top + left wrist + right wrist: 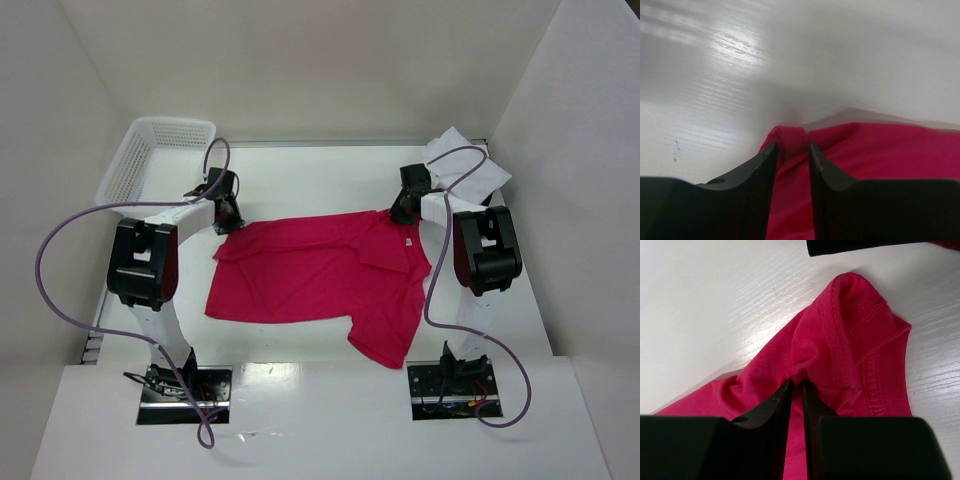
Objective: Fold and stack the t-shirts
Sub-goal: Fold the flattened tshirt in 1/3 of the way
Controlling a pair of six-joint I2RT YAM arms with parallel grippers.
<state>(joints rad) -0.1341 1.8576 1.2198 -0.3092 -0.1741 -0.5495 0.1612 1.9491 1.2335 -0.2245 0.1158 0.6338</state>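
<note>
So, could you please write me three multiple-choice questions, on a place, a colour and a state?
1. Where does the white plastic mesh basket stand? A far left corner; B far right corner; C near edge.
2. What colour is the short-sleeved cloth t-shirt in the middle? A white; B crimson red; C blue.
3. How is the right claw? A wide open; B pinched on that t-shirt; C holding the basket.
Key: 1 A, top view shows it far left; 2 B, plainly red; 3 B, cloth sits between its nearly closed fingers.

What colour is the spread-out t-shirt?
The t-shirt is crimson red; best in top external view.
</note>
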